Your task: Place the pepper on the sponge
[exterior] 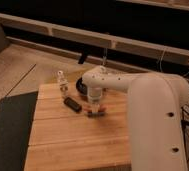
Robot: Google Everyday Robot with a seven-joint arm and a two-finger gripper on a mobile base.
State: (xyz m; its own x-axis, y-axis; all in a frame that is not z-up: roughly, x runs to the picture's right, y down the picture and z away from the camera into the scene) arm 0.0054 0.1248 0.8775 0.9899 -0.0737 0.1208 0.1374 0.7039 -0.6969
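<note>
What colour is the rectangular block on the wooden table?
Black block, camera view; the gripper is beside it, over the sponge.

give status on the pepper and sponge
Gripper low over sponge. Pepper at sponge, under gripper. Black block beside, apart, not blocking.

Dim, warm light in here. The desk [78,142] is pale wooden planks, with a dark grey panel [10,130] along its left edge. Light wood-look floor [18,70] behind on the left. The dark back wall [63,12] is crossed by pale horizontal rails [88,36]. The hand [94,108] sits low over the desk's middle.
</note>
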